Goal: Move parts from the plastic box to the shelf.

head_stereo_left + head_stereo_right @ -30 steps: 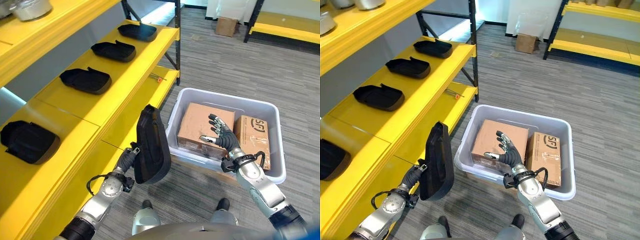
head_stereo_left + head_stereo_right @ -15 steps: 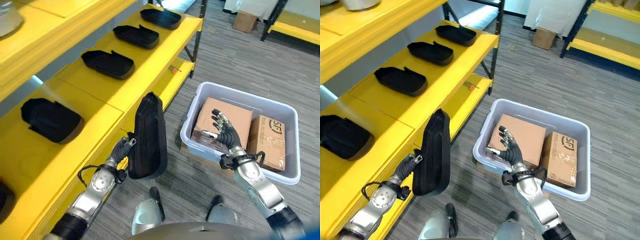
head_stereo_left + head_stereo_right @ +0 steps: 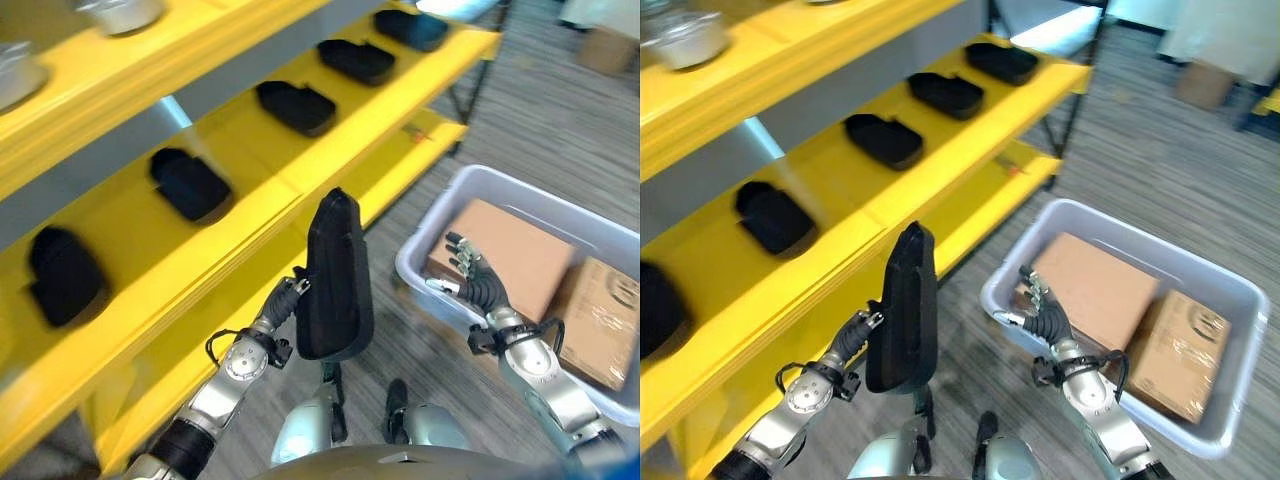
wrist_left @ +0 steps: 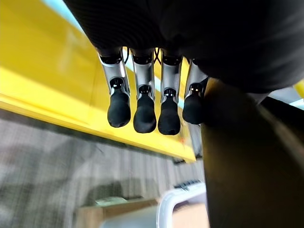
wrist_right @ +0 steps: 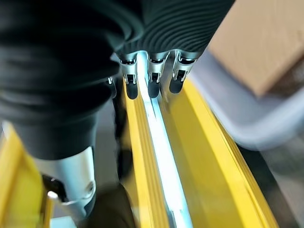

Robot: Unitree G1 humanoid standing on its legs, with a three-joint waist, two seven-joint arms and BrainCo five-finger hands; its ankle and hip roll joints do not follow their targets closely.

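The left hand (image 3: pixel 283 303) holds a black part (image 3: pixel 335 280) up on its end, with its fingers (image 4: pixel 145 107) curled against the part's side. The part hangs in the air next to the yellow shelf (image 3: pixel 250 190), not touching it. More black parts (image 3: pixel 883 140) lie in a row on that shelf. The right hand (image 3: pixel 478 285) floats over the near edge of the grey plastic box (image 3: pixel 1110 250) with its fingers spread and holds nothing. Two brown cardboard boxes (image 3: pixel 1095 290) sit inside the plastic box, side by side. The plastic box sits on another cardboard box.
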